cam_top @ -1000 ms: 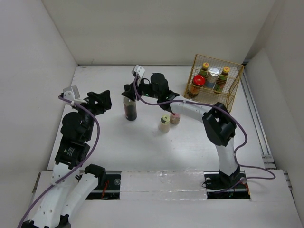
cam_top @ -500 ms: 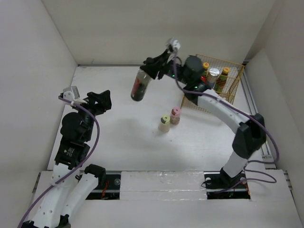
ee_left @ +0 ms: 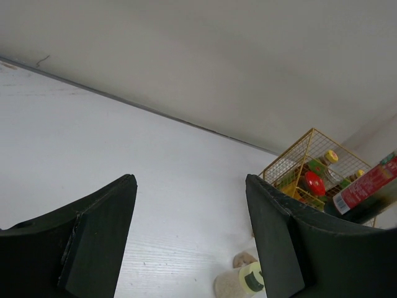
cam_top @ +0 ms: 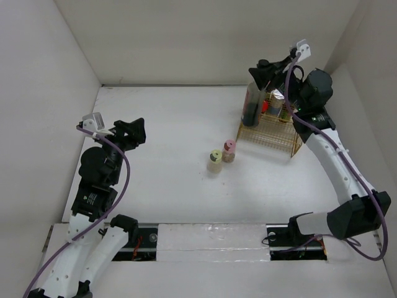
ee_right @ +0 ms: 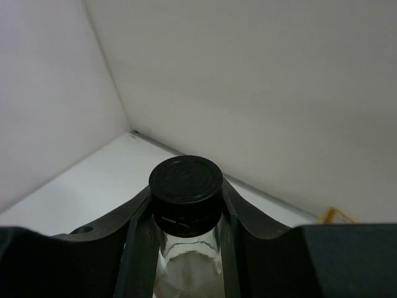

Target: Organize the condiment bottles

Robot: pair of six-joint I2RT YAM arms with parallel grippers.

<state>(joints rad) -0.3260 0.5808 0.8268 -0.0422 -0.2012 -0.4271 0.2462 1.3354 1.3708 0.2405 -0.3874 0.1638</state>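
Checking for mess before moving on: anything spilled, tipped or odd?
Nothing spilled or damaged. The dark bottle hangs in the right gripper by the basket's left edge, off the table; pink shaker and yellow shaker stand upright outside it.

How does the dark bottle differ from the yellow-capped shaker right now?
The dark bottle is tall with a black cap; the yellow shaker is short and pale. The bottle is held by its neck in the right gripper, off the table; the shaker stands free on it. The bottle hangs at the basket's left side; the shaker is mid-table, apart from it. Both are capped and roughly upright.
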